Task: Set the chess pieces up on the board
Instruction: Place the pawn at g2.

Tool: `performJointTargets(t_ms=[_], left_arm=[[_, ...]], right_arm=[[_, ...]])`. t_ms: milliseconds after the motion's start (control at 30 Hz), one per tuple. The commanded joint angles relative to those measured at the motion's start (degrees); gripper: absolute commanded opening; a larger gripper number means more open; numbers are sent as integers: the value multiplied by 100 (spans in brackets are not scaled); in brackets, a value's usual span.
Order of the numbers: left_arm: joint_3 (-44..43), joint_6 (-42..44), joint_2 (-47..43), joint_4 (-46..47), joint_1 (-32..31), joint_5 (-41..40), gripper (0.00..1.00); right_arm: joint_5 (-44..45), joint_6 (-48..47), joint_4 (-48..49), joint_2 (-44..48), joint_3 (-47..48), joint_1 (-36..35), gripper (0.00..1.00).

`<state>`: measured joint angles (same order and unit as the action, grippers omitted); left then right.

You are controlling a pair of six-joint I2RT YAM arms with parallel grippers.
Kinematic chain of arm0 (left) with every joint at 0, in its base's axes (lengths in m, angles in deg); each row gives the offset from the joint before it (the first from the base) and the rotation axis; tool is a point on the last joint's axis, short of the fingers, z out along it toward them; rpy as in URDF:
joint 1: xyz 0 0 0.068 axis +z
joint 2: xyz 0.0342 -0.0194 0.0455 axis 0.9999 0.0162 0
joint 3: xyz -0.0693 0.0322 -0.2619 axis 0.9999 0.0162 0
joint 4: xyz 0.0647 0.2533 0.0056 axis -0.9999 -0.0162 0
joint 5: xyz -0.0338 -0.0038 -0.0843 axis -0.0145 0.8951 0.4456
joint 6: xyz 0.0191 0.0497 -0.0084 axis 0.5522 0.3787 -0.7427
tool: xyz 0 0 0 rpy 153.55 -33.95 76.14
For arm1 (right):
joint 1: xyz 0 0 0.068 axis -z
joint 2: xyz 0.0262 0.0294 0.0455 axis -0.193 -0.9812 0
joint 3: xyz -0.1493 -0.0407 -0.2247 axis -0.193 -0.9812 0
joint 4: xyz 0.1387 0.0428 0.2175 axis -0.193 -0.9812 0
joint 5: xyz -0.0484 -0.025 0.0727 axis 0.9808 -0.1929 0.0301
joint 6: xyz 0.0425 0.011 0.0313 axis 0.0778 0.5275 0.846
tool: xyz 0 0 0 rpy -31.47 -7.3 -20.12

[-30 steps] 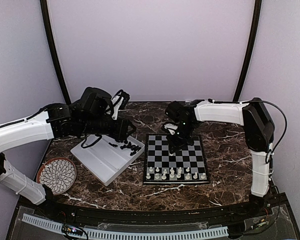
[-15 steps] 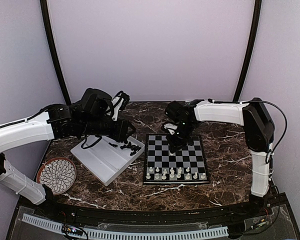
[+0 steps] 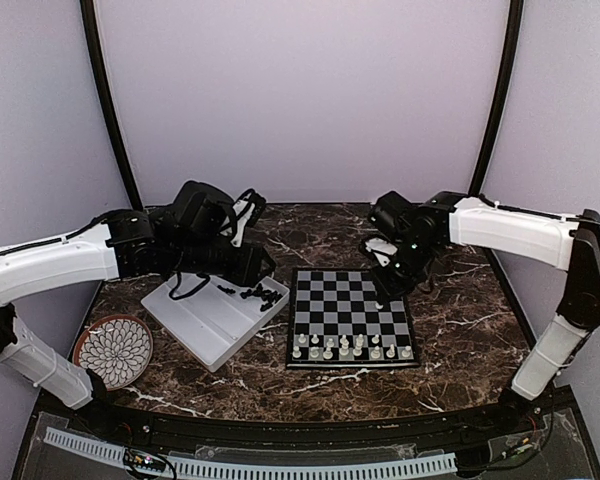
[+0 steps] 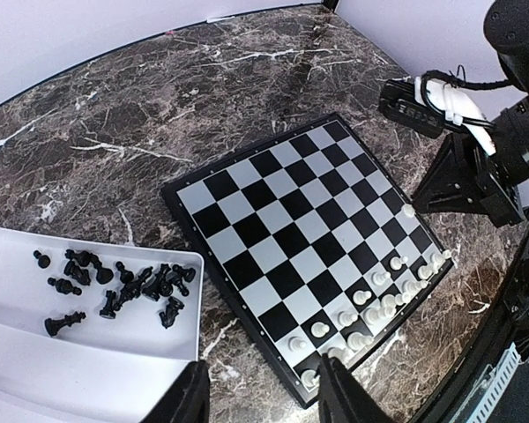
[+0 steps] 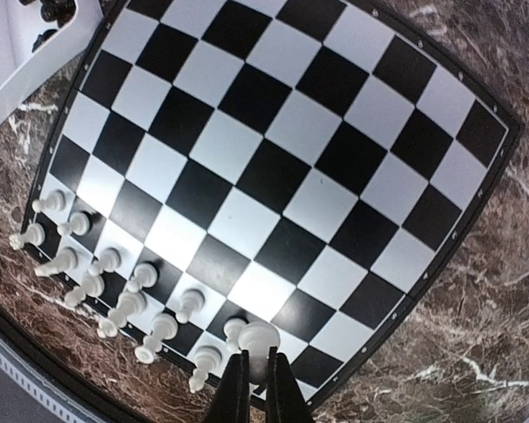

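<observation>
The board (image 3: 350,300) lies in the middle of the table, with several white chess pieces (image 3: 345,348) along its two near rows. Black chess pieces (image 4: 123,286) lie in a heap in the white tray (image 4: 70,370). My right gripper (image 5: 257,374) is shut on a white piece (image 5: 258,339), held above the board's right part. In the top view the right gripper (image 3: 383,295) hangs over the board's right side. My left gripper (image 4: 264,401) is open and empty, above the tray. From above, the left gripper (image 3: 260,265) is over the tray's far end.
The white tray (image 3: 205,325) sits left of the board, tilted to it. A round patterned plate (image 3: 113,350) lies at the near left. The dark marble table (image 3: 450,330) shows bare to the right of the board and behind it.
My right gripper has shut on a white piece and swung right from the board's far middle toward its right side. The left arm has shifted slightly right.
</observation>
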<state>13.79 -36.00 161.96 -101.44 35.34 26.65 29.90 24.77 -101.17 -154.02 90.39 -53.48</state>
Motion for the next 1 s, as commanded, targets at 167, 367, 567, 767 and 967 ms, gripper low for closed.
performJointTargets(t_ms=[167, 367, 567, 767, 967], left_arm=[[-265, 12, 106, -60, 38, 98, 44], [-267, -42, 129, -106, 38, 89, 44], [-215, -137, 91, -115, 38, 120, 44], [-81, -294, 17, -135, 34, 150, 44], [31, -428, -8, -182, 34, 230, 44]], right_arm=[[-55, 292, -94, 632, -1097, -45, 3], [-208, 276, 127, 587, -1372, -50, 3], [-237, 292, 411, 454, -1523, -59, 4], [-272, 286, 622, 369, -1630, -57, 5], [-337, 274, 753, 235, -1660, -63, 5]])
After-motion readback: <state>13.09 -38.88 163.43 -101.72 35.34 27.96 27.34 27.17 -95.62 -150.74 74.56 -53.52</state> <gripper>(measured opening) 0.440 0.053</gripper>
